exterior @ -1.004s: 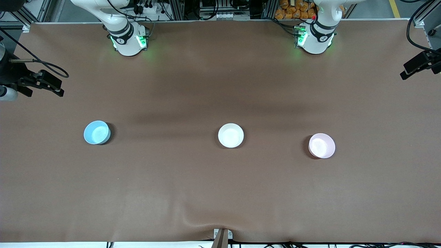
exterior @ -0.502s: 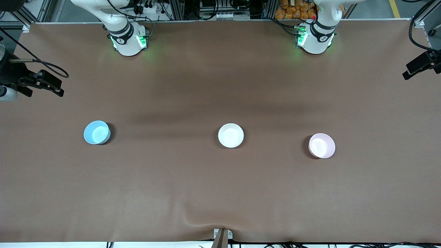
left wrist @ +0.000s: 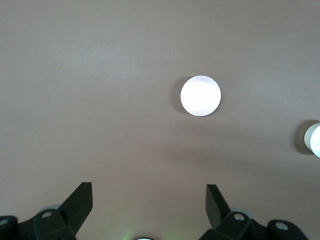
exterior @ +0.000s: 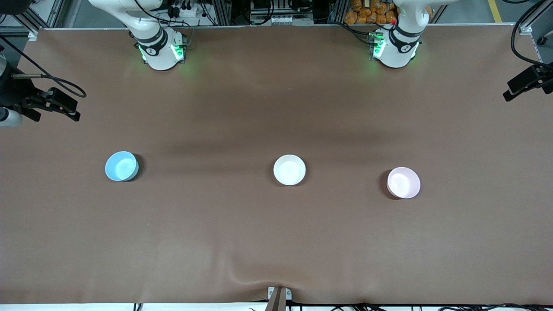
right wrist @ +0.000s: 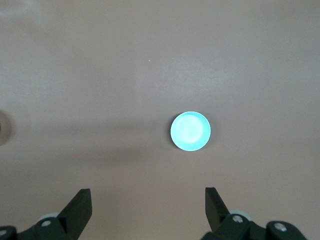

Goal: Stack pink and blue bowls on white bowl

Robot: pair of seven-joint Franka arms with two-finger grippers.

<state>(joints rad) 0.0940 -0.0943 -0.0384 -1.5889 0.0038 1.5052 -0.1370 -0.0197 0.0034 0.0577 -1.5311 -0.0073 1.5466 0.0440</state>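
On the table [exterior: 276, 242], blue bowl [exterior: 122, 166], white bowl [exterior: 289, 169] and pink bowl [exterior: 403, 182] sit apart. Left gripper [left wrist: 149, 199] and right gripper [right wrist: 148, 202] hang high, jaws apart, empty.

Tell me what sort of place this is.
Likely a robotics lab bench: two white arm bases bolted along a brown-covered table, aluminium framing and cables at its edge, and only a blue bowl, white bowl and pink bowl set out.

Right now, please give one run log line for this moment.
stage: not started | blue bowl, white bowl, pink bowl: apart on table | left gripper, right gripper: open, high above table
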